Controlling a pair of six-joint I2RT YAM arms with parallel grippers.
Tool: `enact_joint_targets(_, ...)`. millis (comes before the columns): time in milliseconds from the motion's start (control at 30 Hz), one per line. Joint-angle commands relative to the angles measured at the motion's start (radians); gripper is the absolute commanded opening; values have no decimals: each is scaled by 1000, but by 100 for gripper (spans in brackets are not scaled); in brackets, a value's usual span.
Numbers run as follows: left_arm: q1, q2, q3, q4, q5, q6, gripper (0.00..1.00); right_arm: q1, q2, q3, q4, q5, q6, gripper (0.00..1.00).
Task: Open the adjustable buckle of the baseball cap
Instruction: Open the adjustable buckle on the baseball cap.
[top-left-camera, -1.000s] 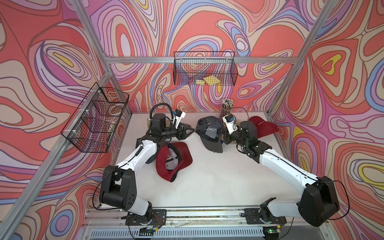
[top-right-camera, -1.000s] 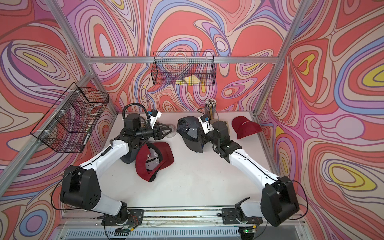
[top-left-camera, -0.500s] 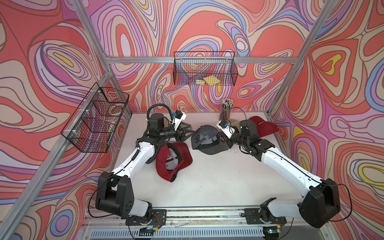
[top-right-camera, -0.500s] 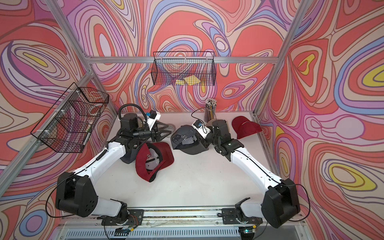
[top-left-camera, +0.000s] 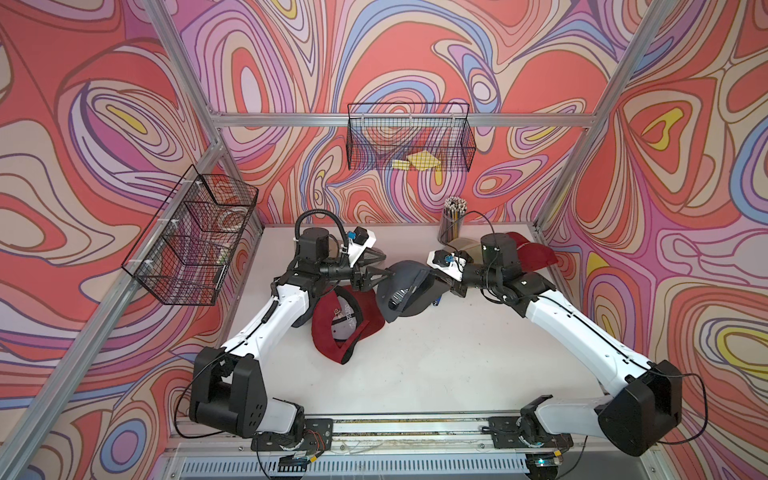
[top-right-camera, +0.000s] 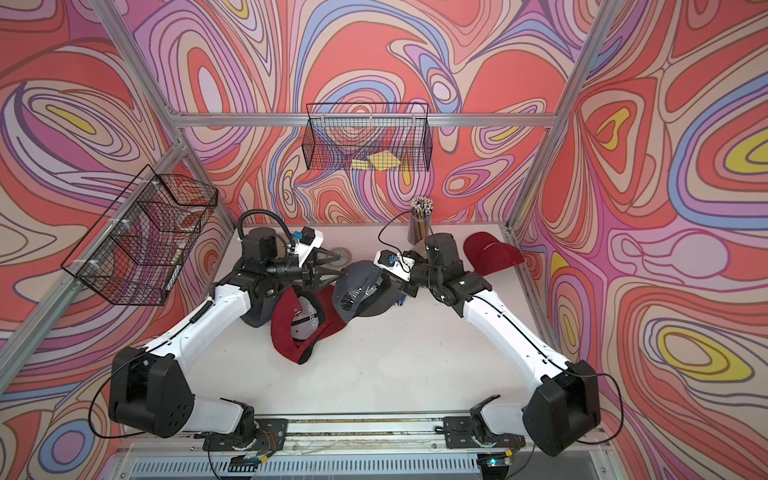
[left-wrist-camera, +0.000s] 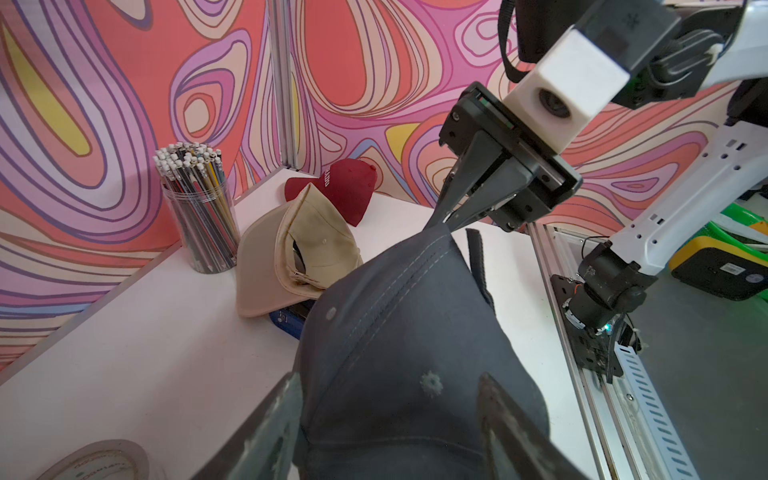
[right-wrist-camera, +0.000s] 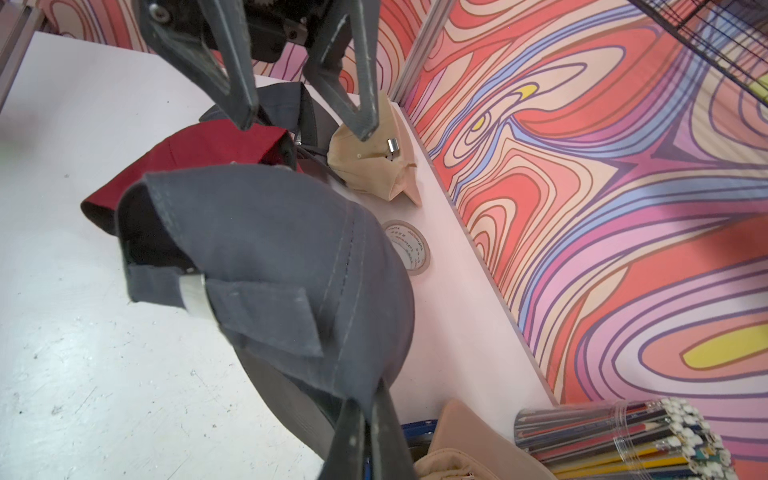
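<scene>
I have the grey cap (top-left-camera: 405, 286) lifted off the table (top-left-camera: 415, 374), hanging over its middle toward the rear edge; the right gripper (left-wrist-camera: 446, 216) is clamped tight on the cap's edge, and that grip alone seems to carry it; the left gripper (right-wrist-camera: 305, 124) stands with its jaws apart on the crown side, holding nothing, and I cannot tell whether it touches the cloth; in the right wrist view the metal buckle (right-wrist-camera: 193, 296) faces the camera with the strap (right-wrist-camera: 266, 316) threaded through it and lying flat, so I judge the opening not yet begun; done: the pick-up and presenting the buckle; left: getting the free gripper onto the strap end and working it loose.
</scene>
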Motion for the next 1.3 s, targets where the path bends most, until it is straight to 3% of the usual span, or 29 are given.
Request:
enact_joint_targets(0,-20,5,35,-77,32,96,72,3,4,33,-21,-39,-74,0)
enact_joint_targets(100,-44,18,69,-185,-5,175,74,2,8,34,-18,-53,-86,0)
enact_joint_targets(133,-48,23,79,-210,-14,189,81,2,8,34,-19,-57,-88,0)
enact_joint_targets(333,-75,60,112,-255,-24,180,87,36,18,35,-26,2,-128,0)
enact_joint_targets(400,-86,71,131,-305,-23,194,99,50,20,34,-13,34,-131,0)
enact_joint_targets(633,-114,107,174,-413,-88,249,95,78,12,32,7,60,-139,0)
enact_joint_targets(767,-114,118,183,-420,-81,245,77,80,4,26,9,51,-138,0)
enact_joint_targets(933,-115,134,200,-421,-71,216,29,89,3,16,23,47,-124,0)
enact_joint_targets(1133,-118,127,194,-378,-63,155,0,96,16,8,53,57,-63,0)
enact_joint_targets(1267,-118,129,193,-337,-66,68,0,96,28,3,91,95,33,0)
